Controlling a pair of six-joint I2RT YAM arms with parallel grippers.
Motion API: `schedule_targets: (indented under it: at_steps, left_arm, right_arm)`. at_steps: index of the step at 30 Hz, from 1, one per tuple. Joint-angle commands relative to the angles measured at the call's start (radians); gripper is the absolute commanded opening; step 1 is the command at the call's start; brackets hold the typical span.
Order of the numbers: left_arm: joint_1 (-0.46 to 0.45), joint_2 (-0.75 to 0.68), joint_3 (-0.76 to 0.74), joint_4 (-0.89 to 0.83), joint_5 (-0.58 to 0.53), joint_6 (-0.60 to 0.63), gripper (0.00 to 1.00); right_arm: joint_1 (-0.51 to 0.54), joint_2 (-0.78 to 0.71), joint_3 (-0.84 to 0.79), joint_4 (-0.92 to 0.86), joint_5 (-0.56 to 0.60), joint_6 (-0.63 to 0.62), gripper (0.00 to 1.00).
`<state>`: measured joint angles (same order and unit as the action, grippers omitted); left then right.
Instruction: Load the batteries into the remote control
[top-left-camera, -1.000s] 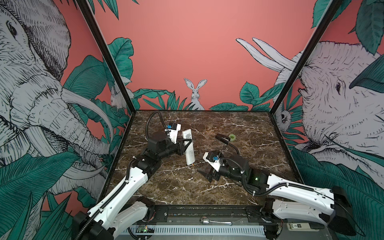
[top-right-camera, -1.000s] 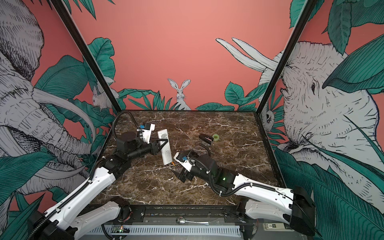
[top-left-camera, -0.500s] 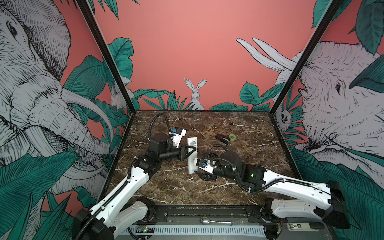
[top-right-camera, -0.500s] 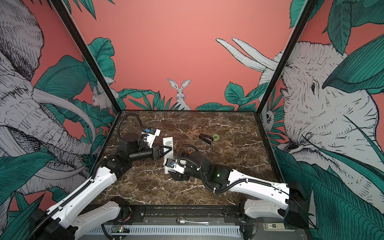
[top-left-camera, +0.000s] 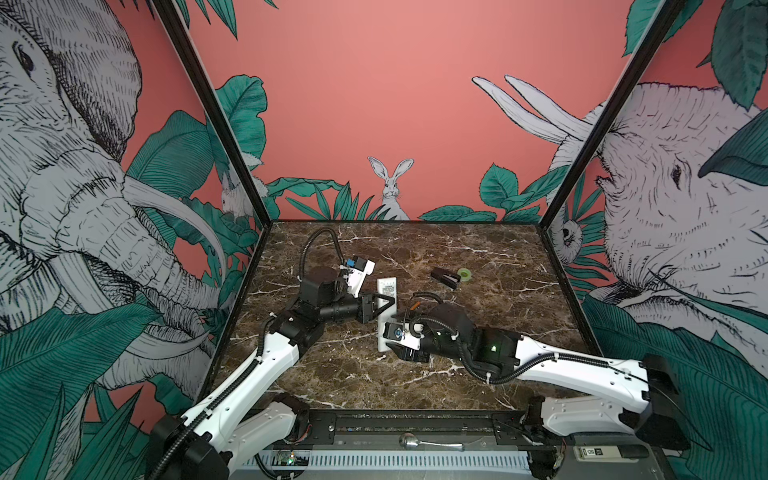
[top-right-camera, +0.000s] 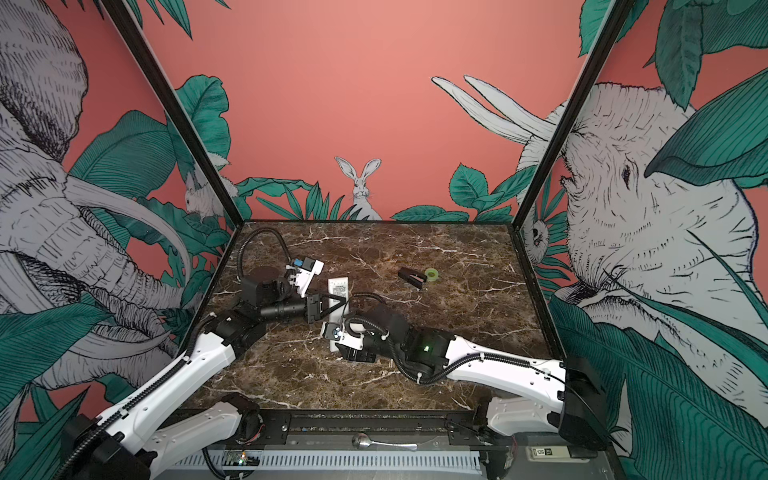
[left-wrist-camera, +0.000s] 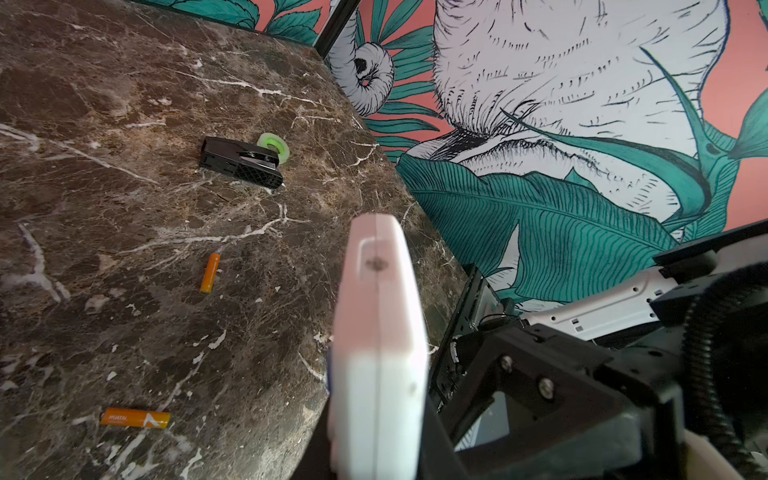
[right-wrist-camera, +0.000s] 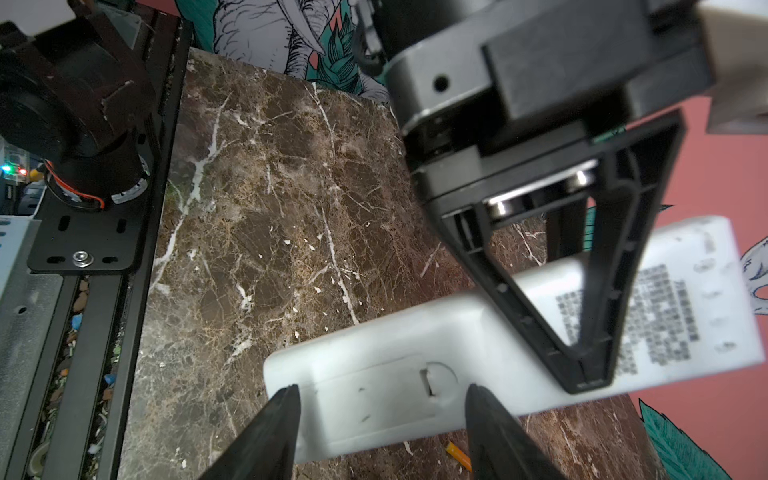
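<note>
Cover-opening step, by my read. Your left claw (top-left-camera: 390, 305) clenched the remote (top-left-camera: 387, 286) mid-frame, back up. Your right claw (right-wrist-camera: 380, 399) gaped astride its cover (right-wrist-camera: 365, 419). Batteries (left-wrist-camera: 210, 272) lay loose on the surface (left-wrist-camera: 124, 199), lower left. Next likely needs the cover slid off.

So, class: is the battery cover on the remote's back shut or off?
Shut. In the right wrist view the battery cover sits flush in the back of the remote control; the batteries lie on the table.
</note>
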<state>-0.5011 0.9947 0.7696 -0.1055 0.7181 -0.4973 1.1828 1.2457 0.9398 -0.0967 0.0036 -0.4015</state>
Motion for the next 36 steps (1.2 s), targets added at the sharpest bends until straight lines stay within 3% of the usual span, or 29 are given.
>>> schedule_targets:
  at_steps: [1, 22, 36]
  left_arm:
    - [0.006, -0.013, -0.007, 0.027, 0.028, -0.007, 0.0]
    - [0.006, -0.006, 0.0, 0.067, 0.06, -0.035, 0.0]
    - [0.006, -0.005, 0.002, 0.079, 0.059, -0.037, 0.0]
  right_arm:
    - [0.011, 0.013, 0.031, -0.003, 0.008, -0.016, 0.63]
    - [0.019, 0.072, 0.076, -0.079, 0.0, -0.033, 0.6]
    - [0.019, 0.121, 0.137, -0.217, -0.085, -0.033, 0.54]
